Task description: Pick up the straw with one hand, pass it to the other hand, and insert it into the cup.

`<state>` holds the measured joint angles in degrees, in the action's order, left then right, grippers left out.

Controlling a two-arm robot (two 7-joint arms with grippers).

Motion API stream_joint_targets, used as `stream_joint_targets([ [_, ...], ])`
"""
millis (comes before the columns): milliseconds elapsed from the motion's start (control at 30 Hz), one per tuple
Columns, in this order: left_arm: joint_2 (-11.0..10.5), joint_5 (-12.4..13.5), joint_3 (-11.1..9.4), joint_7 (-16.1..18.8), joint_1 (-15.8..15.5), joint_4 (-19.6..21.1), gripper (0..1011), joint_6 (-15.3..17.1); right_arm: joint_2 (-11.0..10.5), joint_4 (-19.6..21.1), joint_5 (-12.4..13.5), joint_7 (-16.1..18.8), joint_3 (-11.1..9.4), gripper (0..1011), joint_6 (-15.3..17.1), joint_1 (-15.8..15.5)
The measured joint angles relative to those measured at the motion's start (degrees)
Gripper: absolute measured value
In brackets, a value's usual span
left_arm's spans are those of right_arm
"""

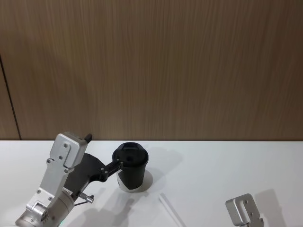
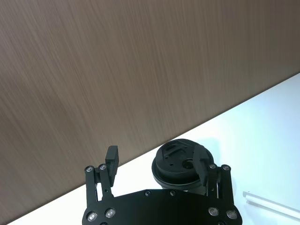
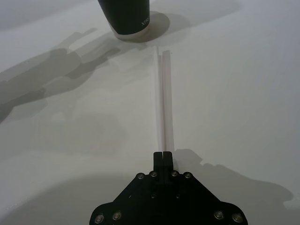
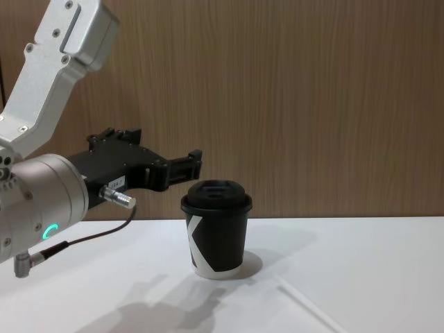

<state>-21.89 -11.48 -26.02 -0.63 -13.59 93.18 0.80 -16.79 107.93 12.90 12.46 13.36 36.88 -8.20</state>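
Head view: left end effector [image 1: 117, 165] poised at the lid [image 1: 131, 153] of the cup [image 1: 132, 174], reaching in from the cup's left — likely stationed as receiver. Straw [image 1: 170, 212] flat on the table [image 1: 227, 161], right of the cup. Left wrist view: jaws spread wide, empty, lid ahead. Right wrist view: right end effector [image 3: 162, 155] with jaws pressed together, aimed along the straw toward the cup, pinching its near end. Chest view: left forearm level above the lid.
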Motion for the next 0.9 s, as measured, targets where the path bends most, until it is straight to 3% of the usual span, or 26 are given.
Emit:
stream_joint_targets([
  [467,0.0,0.0,0.0,0.0,0.0,0.0,1003,0.0,0.13,0.31,-0.72,-0.56,-0.43,2,-1.81,-0.64],
  [900,0.0,0.0,0.0,0.0,0.0,0.0,1003,0.0,0.25,3.13,-3.1,-3.62,-3.5,2,-9.5,-4.64],
])
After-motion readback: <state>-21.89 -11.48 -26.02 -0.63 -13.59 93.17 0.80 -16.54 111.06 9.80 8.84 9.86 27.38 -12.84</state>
